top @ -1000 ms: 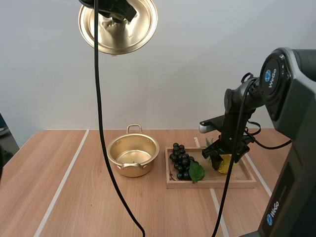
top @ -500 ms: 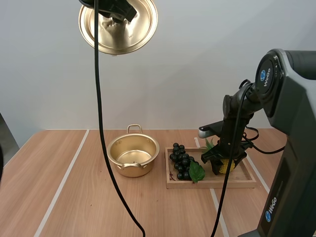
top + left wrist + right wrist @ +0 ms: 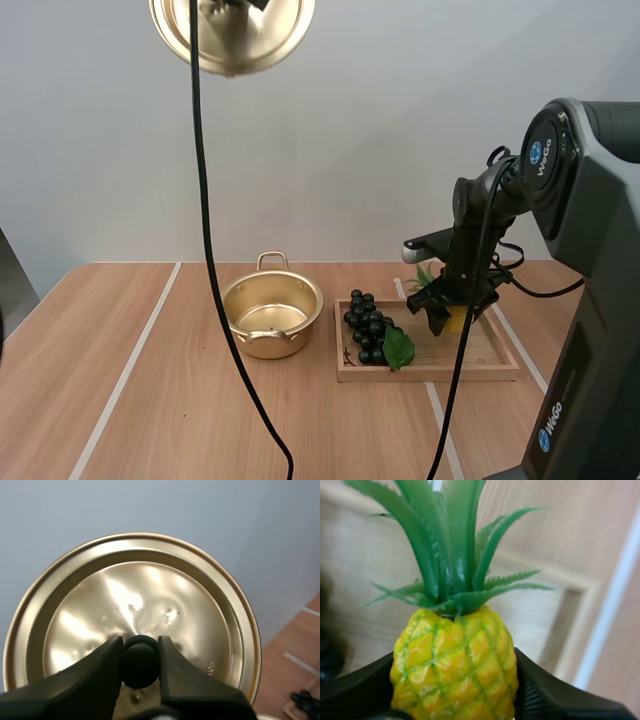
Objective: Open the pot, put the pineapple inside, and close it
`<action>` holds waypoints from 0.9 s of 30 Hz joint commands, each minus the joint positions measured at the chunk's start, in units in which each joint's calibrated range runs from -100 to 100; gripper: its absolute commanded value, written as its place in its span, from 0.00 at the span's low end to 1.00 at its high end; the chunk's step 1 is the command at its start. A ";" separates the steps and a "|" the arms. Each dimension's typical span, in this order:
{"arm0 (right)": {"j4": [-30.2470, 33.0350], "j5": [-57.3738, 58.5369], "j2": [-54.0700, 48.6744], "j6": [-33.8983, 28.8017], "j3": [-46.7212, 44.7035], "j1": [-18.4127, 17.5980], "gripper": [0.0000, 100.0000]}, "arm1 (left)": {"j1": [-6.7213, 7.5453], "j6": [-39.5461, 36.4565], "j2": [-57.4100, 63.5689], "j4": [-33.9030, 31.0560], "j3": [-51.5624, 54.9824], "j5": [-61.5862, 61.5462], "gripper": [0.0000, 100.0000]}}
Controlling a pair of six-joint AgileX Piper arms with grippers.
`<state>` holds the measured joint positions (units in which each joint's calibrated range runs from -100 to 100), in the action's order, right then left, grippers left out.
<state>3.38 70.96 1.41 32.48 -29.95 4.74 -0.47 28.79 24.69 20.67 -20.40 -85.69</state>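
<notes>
Pinching lid [image 3: 192, 607] aloft in left gripper [image 3: 140, 652], closing right gripper [image 3: 455, 690] on pineapple; next, carry it across into open pot [image 3: 270, 345].

Grey right arm [image 3: 610, 250] with black joint caps [image 3: 566, 135], round blue WeGo badge [image 3: 541, 153], black jaws.

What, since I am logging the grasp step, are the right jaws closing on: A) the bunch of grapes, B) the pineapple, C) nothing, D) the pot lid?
B: in the right wrist view the right jaws are closing in on both sides of the pineapple, on its yellow body.
</notes>
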 commanded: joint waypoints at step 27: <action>-20.49 25.68 -12.98 9.62 34.07 -11.84 0.00 | 0.15 -2.56 1.37 2.96 -27.81 4.42 0.00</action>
<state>-15.38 95.00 -11.87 40.65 3.65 -4.89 -0.47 26.79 25.94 23.53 -47.88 -82.22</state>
